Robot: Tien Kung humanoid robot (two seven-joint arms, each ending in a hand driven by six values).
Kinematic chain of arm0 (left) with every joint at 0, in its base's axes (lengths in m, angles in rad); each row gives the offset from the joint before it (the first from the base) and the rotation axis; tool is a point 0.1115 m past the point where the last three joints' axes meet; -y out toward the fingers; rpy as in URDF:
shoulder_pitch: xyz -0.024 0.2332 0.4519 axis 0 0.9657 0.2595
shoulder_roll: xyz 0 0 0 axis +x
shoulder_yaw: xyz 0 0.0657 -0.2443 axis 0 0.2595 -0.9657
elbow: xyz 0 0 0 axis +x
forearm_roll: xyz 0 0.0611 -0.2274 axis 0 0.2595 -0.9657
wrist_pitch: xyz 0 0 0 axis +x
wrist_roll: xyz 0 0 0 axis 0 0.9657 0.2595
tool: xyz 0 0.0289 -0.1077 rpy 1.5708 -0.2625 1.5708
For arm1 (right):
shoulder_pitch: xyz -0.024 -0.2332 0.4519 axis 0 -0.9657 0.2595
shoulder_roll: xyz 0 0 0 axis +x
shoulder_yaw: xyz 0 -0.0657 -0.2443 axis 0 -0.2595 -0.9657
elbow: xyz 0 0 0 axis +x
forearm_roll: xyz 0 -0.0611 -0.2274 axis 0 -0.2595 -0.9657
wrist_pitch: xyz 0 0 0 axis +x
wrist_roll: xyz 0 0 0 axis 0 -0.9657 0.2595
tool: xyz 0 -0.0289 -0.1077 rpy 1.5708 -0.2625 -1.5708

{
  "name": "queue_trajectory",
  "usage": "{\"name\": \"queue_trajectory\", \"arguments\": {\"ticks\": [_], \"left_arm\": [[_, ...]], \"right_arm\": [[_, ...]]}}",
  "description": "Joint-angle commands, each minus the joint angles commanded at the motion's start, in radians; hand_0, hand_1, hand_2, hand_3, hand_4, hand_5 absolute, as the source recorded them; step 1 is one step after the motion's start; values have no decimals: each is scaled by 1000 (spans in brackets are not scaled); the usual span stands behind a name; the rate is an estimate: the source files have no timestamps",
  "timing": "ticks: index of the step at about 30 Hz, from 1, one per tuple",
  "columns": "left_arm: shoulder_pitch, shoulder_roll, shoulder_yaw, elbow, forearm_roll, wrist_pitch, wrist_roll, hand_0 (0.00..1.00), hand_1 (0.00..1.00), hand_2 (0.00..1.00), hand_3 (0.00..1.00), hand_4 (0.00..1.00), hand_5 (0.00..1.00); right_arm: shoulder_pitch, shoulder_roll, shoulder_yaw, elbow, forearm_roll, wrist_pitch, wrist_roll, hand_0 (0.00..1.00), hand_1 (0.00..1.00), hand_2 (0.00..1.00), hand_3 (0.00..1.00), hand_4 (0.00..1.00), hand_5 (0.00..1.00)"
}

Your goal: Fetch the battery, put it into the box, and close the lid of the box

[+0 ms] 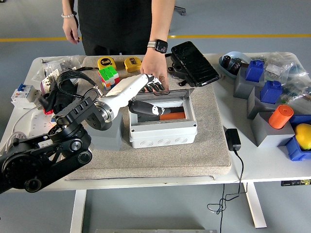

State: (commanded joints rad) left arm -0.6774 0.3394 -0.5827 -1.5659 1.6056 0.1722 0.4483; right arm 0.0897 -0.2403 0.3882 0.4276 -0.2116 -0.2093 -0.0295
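Note:
A grey-white box (163,135) sits on the grey mat (214,145), with an orange battery (172,116) lying inside it. Its clear lid (170,97) is hinged at the back and tilted partway down over the opening. My left hand (151,97) holds the lid's left part: fingers (154,85) on top of it near its far edge, thumb in front of it over the opening. A person's hand (154,68) with a watch rests just behind the box at the lid's back edge. My right arm is out of sight.
A grey block (108,136) stands left of the box under my forearm. A black tablet-like device (194,56) leans behind the box. A Rubik's cube (109,75) and cables lie at the left. A black adapter (232,138), grey-blue holders and an orange cylinder (281,115) are on the right.

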Motion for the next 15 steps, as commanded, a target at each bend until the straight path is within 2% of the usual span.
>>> {"name": "queue_trajectory", "arguments": {"ticks": [6,8,15], "left_arm": [[11,-4,27,26,-16,8,-10,580,639,631,622,965,424],[14,-5,35,34,-21,10,-12,572,637,635,626,976,457],[22,-4,39,32,-29,15,-20,568,634,633,629,976,474]], "right_arm": [[0,1,-2,1,0,0,0,609,638,608,568,916,471],[0,1,-2,1,-1,0,1,610,637,608,569,916,471],[-3,1,2,3,-5,-1,1,610,637,607,569,916,471]]}}
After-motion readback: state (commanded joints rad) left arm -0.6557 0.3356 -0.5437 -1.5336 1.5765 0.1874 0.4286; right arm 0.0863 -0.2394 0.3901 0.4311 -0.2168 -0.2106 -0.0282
